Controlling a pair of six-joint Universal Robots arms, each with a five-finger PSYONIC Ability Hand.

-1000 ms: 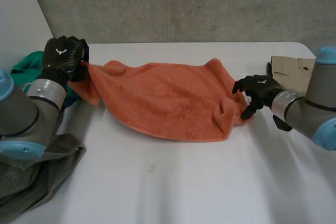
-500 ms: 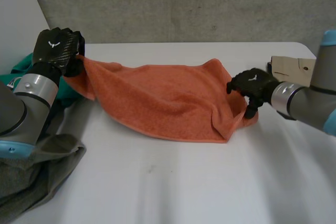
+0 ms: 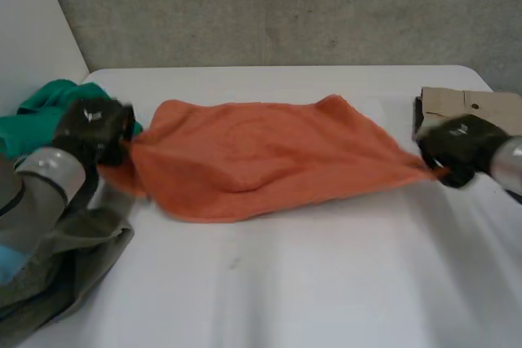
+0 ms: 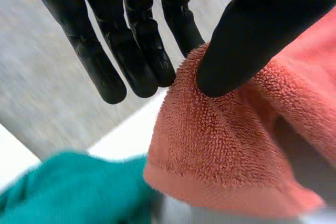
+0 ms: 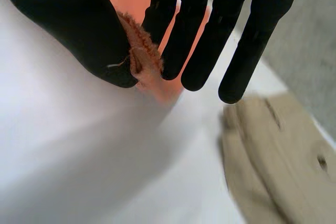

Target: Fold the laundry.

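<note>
A white surface (image 3: pixel 342 283) is taking up the middle and lower part of the head view, meeting a grey concrete wall (image 3: pixel 285 6) that is running across the top of the frame; an orange terry towel (image 3: pixel 261 156) is lying stretched across the centre of the frame, drawn out toward a hand at each side, with its middle resting on the surface; a crumpled grey-green garment (image 3: pixel 81 258) is lying in the lower left corner; a bunched teal cloth (image 3: pixel 37 116) is sitting at the left edge, just beside the towel's left end; a folded tan garment (image 3: pixel 469 103) is lying at the right edge, near the towel's right corner. The left hand (image 3: pixel 94 124), at the middle left of the frame, is pinching the towel's left corner; in the left wrist view its thumb is pressing the terry pile against straight fingers (image 4: pixel 136 51), with the teal cloth just below the towel's hem. The right hand (image 3: pixel 461 140), at the middle right, is pinching the towel's right corner; in the right wrist view its thumb and nearest finger are nipping the frayed corner, the other fingers (image 5: pixel 247 40) are extending straight beside it, and the tan garment is lying beyond the fingertips.
</note>
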